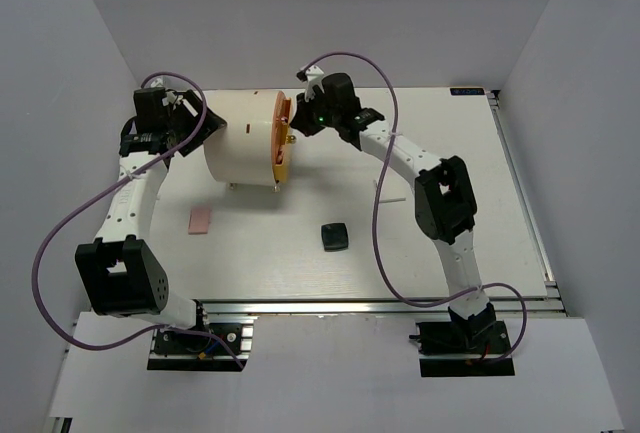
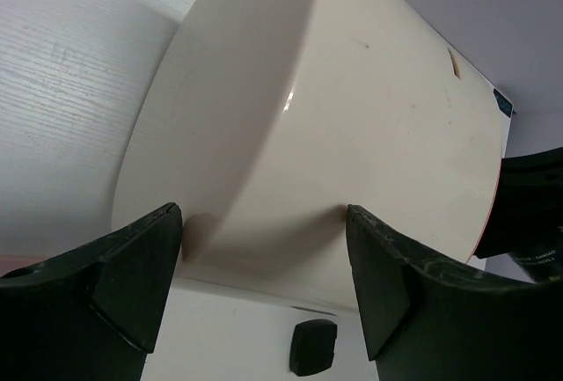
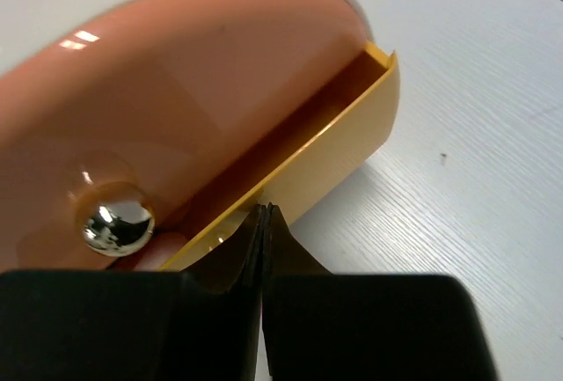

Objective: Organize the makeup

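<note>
My left gripper (image 2: 262, 223) stands with its jaws wide apart at the closed back end of the cream cylinder (image 1: 240, 148), which lies on its side on the table (image 1: 450, 153). My right gripper (image 3: 264, 214) is pinched closed on nothing, its tips at the rim of the yellow drawer (image 3: 325, 161) beside a gold knob (image 3: 114, 223). The pink pad (image 1: 200, 220) and dark compact (image 1: 334, 237) lie apart on the table in front of the cylinder.

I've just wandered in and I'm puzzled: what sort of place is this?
Probably a robotics lab test cell: plain white walls enclose a white table on an aluminium frame, with the left arm and right arm bolted at its edge.
</note>
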Robot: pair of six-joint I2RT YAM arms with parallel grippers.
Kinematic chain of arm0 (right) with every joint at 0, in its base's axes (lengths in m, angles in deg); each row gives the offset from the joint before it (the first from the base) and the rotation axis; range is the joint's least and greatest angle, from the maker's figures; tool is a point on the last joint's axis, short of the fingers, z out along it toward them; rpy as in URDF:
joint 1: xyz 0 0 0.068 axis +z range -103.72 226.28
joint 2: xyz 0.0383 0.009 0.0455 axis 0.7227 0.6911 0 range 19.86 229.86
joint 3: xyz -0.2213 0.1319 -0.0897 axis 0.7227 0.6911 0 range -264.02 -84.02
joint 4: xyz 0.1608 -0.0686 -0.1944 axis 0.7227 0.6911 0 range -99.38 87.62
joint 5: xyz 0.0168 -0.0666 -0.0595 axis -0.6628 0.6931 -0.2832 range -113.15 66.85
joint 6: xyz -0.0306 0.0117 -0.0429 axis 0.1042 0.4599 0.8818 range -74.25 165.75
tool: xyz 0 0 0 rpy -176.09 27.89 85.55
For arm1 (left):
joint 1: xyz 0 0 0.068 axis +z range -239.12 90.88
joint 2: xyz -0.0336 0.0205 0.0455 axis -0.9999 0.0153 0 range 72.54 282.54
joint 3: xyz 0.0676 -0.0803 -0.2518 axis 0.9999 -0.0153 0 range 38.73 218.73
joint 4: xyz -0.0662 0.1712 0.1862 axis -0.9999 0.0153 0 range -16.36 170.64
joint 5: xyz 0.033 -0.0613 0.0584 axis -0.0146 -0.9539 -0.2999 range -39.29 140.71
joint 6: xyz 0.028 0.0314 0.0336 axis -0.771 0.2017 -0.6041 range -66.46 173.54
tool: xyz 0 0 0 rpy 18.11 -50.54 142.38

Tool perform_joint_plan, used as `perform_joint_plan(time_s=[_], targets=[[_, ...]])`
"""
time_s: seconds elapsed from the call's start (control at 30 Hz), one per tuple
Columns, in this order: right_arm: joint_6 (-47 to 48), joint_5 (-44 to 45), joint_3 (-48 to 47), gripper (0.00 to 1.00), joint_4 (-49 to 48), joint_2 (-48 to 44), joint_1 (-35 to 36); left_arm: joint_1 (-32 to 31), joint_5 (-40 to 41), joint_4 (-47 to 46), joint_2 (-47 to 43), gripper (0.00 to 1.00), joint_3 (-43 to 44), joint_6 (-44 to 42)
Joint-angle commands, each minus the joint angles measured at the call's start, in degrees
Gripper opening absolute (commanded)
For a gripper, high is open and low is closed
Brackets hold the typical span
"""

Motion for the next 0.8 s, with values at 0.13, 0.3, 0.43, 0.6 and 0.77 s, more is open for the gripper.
perform_joint_plan(time_s=[0.13,0.3,0.43,0.6,0.77], targets=[[-6.4,-7.4,-3.5,0.0,-4.9,4.0,1.2,-0.2,-2.7,-0.5,-0.6,0.84,-0.8,-0.9],[-5.4,-5.3,-2.5,0.0,-7.0,2.5,0.9,-0.3,-1.8,0.1,-0.9,0.85,-0.8,-0.3],[-1.5,-2.7,-1.2,0.02,-5.7,0.0,-0.7,-0.2,-0.1,0.5,-0.9,0.86,-0.3,0.6],[5.8,-6.7,3.0,0.33,-2.7,-1.2,-3.5,-0.2,0.9,1.3,-0.5,0.86,1.1,0.9],[12.6,-8.8,13.6,0.5,-9.8,-4.5,-4.6,-0.2,1.5,1.7,0.0,0.87,2.1,0.9]])
